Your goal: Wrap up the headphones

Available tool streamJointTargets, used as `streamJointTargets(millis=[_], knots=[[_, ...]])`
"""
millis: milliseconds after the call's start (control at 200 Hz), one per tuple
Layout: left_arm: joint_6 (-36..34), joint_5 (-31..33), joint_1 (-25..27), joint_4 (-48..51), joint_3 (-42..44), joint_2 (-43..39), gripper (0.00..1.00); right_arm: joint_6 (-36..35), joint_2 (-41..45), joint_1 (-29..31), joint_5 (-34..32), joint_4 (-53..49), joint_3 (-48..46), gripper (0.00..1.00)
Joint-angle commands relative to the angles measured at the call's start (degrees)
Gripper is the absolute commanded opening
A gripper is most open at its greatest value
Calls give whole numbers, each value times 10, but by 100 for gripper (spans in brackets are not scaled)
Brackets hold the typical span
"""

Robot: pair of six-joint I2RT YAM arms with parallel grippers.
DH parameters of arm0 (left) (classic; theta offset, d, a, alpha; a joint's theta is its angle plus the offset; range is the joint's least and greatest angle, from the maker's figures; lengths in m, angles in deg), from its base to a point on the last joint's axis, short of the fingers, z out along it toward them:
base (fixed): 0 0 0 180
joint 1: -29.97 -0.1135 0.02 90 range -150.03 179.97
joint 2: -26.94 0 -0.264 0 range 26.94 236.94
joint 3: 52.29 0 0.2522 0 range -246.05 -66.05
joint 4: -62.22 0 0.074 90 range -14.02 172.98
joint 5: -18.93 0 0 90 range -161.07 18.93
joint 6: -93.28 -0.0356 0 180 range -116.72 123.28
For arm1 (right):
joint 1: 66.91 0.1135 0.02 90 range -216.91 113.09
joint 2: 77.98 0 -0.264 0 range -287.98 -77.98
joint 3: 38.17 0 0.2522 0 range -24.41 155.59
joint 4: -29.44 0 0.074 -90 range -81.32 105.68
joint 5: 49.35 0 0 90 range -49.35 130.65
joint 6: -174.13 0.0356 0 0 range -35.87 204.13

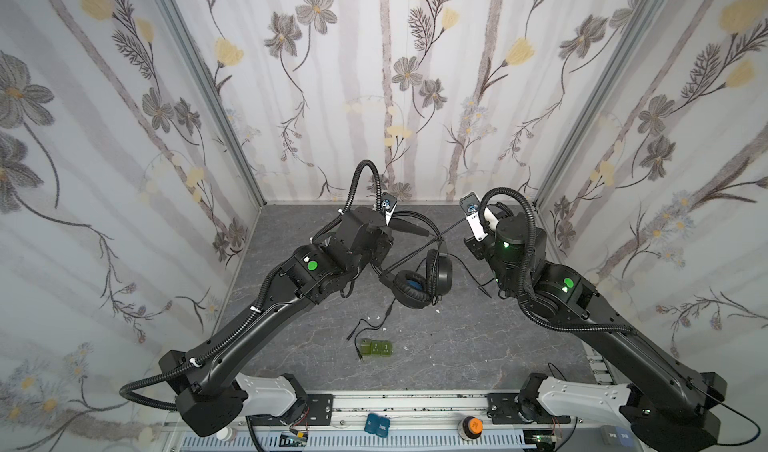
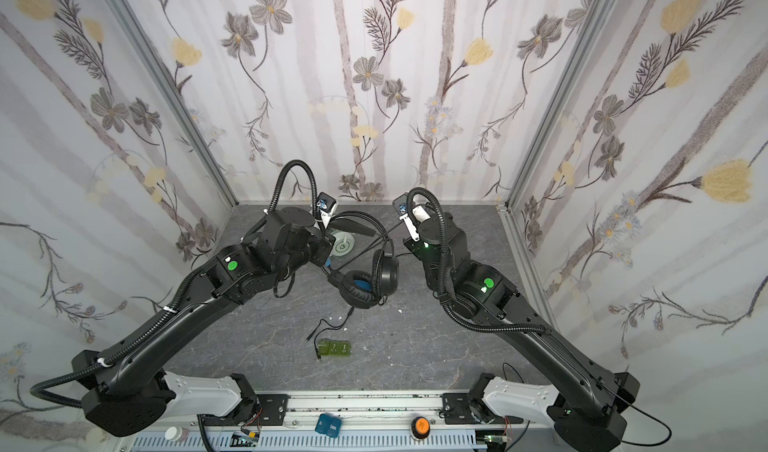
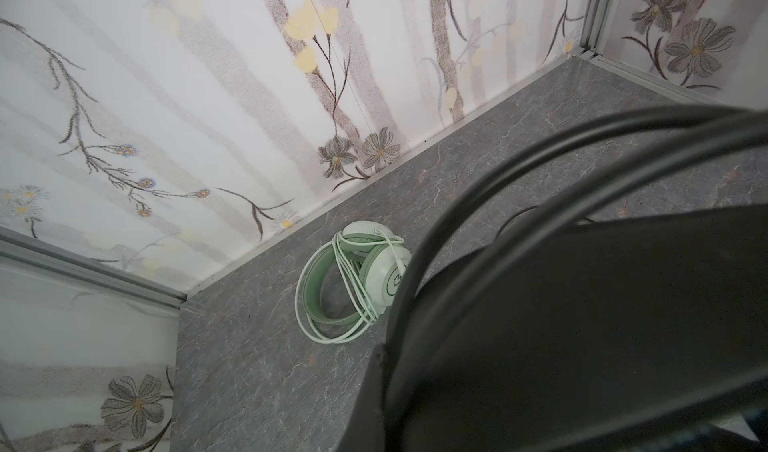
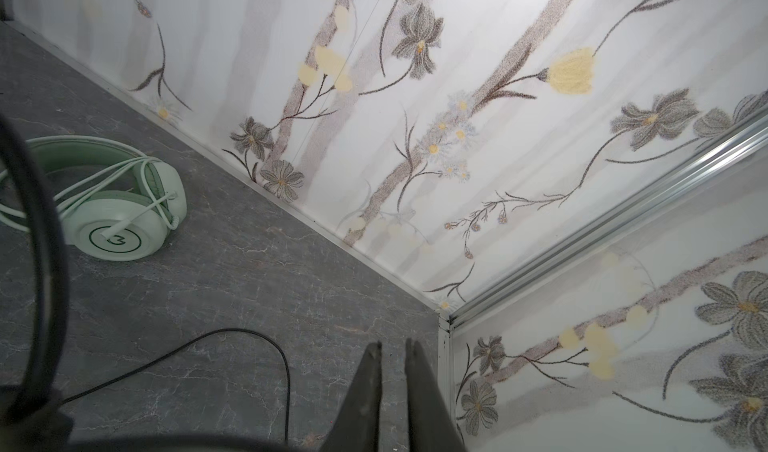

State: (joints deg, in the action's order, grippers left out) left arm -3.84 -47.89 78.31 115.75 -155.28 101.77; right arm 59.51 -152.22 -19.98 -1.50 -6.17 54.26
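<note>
A grey marbled surface (image 1: pixel 457 346), walled in flowered wallpaper, carries everything. Two black robot arms reach in from its front corners, the left arm (image 1: pixel 257 325) and the right arm (image 1: pixel 615 342), both bent toward the back edge.

The left gripper (image 1: pixel 390 225) is clenched on the headband of the black headphones (image 1: pixel 411 292), and the band fills the left wrist view as a dark blur. This headset is at the middle of the surface with its band raised, and one cup shows a blue inner pad. Whether the cups rest on the surface cannot be told.

The right gripper (image 4: pixel 392 344) is near the back edge, toward the right corner. Its fingertips are almost together, with a thin slit and nothing seen between them. Whether it pinches anything lower down cannot be told.

The mint green headphones (image 3: pixel 361 279) lie near the back edge, a little left of its middle, with the white cable (image 3: pixel 332 341) wound around them. The black cable (image 4: pixel 232 331) loops on the surface by the right gripper. In both top views its plug ends lie toward the front edge, just beside a small green three-part block.
</note>
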Motion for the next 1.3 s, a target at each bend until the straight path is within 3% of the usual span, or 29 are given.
streamJointTargets(millis=[0, 270, 719, 1044, 1299], knots=[[21, -13, 0, -6, -12, -7, 0, 34, 6, -32, 36, 34, -15, 14], [49, -52, 1, 2, -44, -16, 0, 106, 16, -111, 142, 88, -49, 18], [118, -186, 0, -2, -165, -10, 0, 180, 5, -154, 348, 233, -78, 23], [159, -241, 0, -42, -216, 10, 0, 232, -33, -155, 411, 287, -96, 18], [214, -265, 0, -115, -207, 16, 0, 276, -42, -154, 456, 350, -161, 17]])
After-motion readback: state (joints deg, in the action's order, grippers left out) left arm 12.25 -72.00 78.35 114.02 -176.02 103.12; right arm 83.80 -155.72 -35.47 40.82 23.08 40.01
